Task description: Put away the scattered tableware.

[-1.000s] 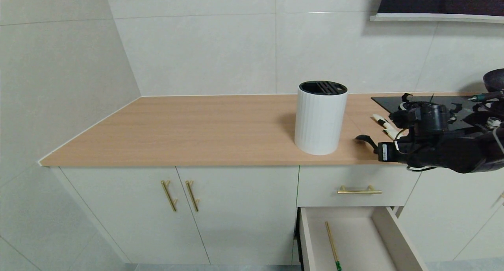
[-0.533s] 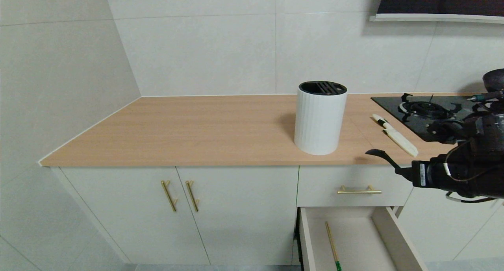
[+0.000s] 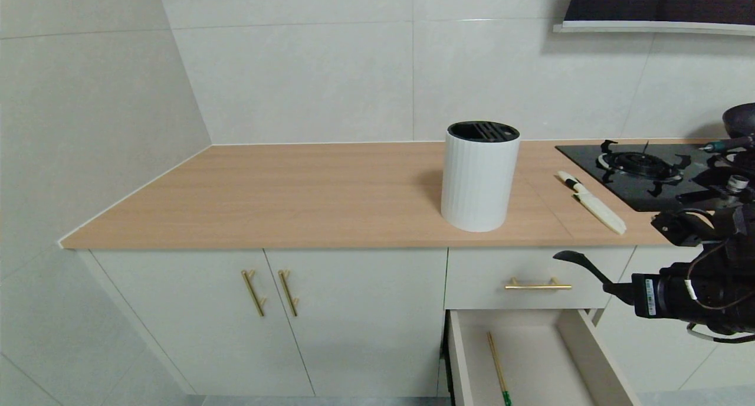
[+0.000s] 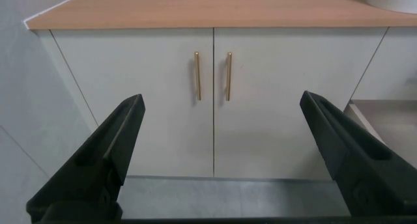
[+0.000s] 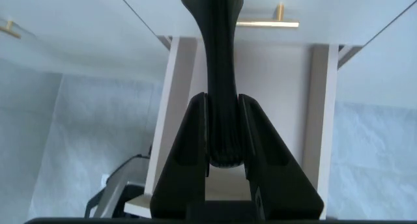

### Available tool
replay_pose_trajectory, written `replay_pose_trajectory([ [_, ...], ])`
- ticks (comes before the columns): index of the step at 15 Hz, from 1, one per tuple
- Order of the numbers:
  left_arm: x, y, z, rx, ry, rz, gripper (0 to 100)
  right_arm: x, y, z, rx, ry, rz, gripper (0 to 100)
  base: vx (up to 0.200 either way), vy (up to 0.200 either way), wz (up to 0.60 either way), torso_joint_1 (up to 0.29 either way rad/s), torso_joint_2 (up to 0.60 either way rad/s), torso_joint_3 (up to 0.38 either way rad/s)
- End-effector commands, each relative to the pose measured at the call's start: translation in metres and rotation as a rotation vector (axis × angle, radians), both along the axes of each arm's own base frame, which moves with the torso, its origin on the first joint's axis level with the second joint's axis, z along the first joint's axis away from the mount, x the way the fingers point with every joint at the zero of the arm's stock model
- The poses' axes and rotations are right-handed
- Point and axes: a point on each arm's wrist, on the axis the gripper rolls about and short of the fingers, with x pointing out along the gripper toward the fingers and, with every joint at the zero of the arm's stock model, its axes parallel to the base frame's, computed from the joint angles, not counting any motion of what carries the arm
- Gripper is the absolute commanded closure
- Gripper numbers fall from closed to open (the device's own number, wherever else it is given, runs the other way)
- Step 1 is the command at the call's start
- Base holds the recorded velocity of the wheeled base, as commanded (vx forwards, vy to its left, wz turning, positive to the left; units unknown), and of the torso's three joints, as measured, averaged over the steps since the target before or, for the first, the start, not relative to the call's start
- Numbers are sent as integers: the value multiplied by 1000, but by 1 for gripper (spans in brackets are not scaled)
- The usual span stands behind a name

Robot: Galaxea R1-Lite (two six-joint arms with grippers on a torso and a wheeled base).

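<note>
Currently the right tool (image 5: pixel 222 129) is pressed together on the handle of a black spoon (image 3: pixel 575 260), pinching it partway along the handle. The spoon sticks out toward the robot's left with its bowl end free. It hangs in front of the table (image 3: pixel 295 193) edge, above the right side of the open drawer (image 3: pixel 593 356) and level with the shut drawer front above it. The left tool (image 4: pixel 221 101) is spread wide and holds nothing, facing the cabinet doors (image 4: pixel 212 100) lower down.

One pair of chopsticks (image 3: pixel 496 362) lies in the drawer near its left wall. A knife (image 3: pixel 591 202) lies on the table between the white holder (image 3: pixel 479 185) and the stove (image 3: pixel 643 167), so that piece looks not yet put away.

Step in hand, as I read it: drop the spoon into the drawer.
- Bring the arm left so the whole spoon is over the drawer floor, not over the right wall.
- Turn the spoon to run along the drawer's length, so neither end catches a wall.
- Go low before letting go, so it does not bounce or skid.
- Aim for the bare floor right of the chopsticks.
- Spread the fingers fully and lift straight up, clear of the drawer front above.

The knife probably comes next, most likely into the holder.
</note>
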Motion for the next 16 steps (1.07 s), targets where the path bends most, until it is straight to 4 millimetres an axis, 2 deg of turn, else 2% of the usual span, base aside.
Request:
replay_pose_trajectory([
  [1, 0, 0, 0, 0, 2, 1, 0, 5, 1, -10, -6, 40, 3, 100, 0, 0, 0, -105, 266, 163],
  [16, 0, 0, 0, 0, 2, 1, 0, 16, 4, -35, -25, 120, 16, 100, 0, 0, 0, -172, 468, 290],
])
